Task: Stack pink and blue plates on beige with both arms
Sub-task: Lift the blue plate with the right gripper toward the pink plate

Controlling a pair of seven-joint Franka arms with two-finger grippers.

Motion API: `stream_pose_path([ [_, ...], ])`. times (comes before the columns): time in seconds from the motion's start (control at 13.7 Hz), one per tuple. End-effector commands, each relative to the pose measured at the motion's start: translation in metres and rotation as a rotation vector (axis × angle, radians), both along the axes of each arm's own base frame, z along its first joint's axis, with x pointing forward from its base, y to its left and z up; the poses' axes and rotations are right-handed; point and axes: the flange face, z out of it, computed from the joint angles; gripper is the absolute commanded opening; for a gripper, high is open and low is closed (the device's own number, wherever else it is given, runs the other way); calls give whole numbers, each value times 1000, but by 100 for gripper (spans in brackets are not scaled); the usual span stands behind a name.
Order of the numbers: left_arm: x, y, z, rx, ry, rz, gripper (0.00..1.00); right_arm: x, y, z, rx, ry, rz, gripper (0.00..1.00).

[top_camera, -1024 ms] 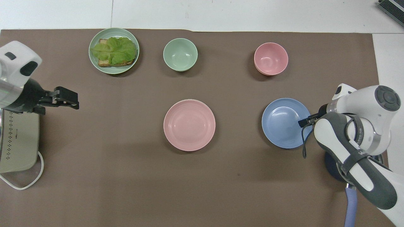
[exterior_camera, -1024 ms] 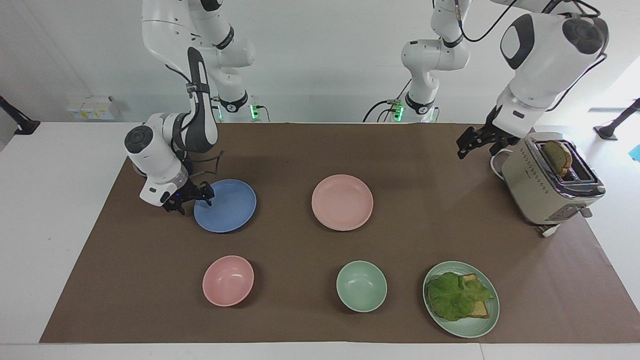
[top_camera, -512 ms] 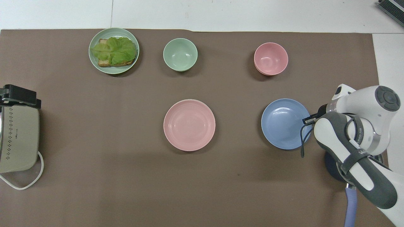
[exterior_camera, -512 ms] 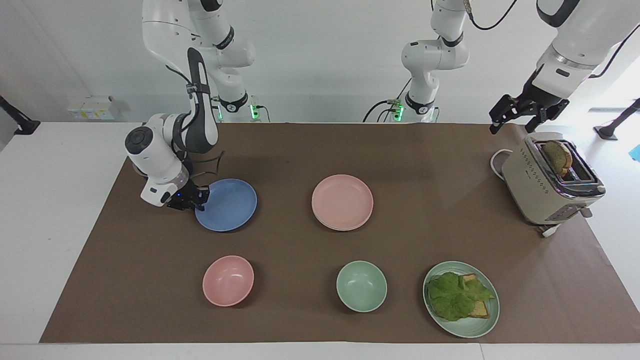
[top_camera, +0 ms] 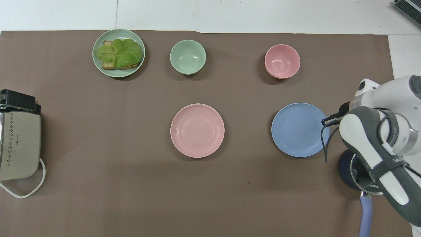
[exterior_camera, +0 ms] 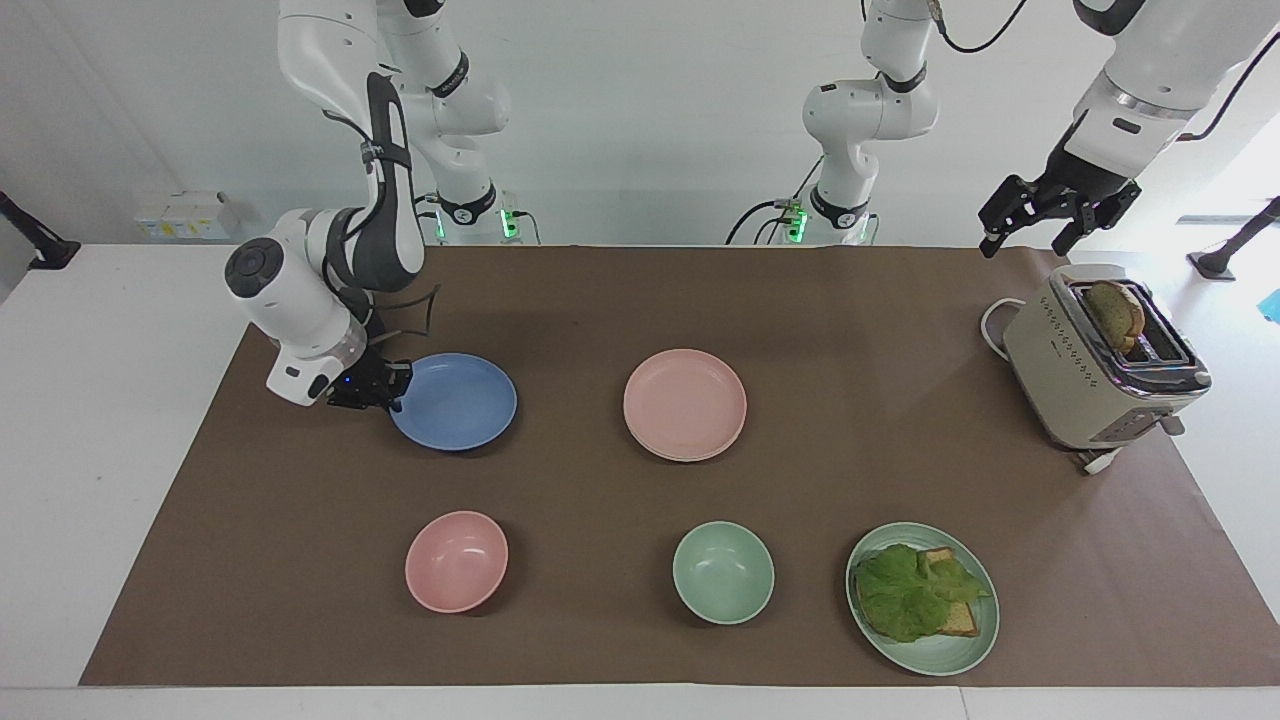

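The blue plate is at the right arm's end of the mat. My right gripper is shut on its rim, at the edge toward that end, and this edge sits slightly off the mat. The pink plate lies mid-table on the beige plate, of which only a thin pale rim shows. My left gripper hangs open and empty, high over the toaster's end farthest from the robots.
A beige toaster with a bread slice stands at the left arm's end. Farther from the robots stand a pink bowl, a green bowl and a green plate with lettuce toast. A dark pan with a lilac handle lies under the right arm.
The right gripper closed on the blue plate's rim and tipped that edge up slightly. The left arm rose a little, from beside the toaster to high above it.
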Motion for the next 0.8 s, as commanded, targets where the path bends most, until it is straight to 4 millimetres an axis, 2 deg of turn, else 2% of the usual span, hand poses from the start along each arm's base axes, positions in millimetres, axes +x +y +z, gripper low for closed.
stream_pose_path([
  [0.0, -5, 3, 3, 17, 8, -1, 100, -2, 5, 34, 12, -1, -6, 0],
  [0.15, -5, 3, 3, 17, 9, -1, 100, 2, 11, 53, 39, 13, -4, 0],
  [0.29, -4, 3, 2, 17, 9, -1, 100, 3, 30, 60, 87, 36, -66, 0],
  [0.73, -5, 3, 3, 17, 9, -1, 100, 0, 147, 64, 58, 49, -233, 0],
])
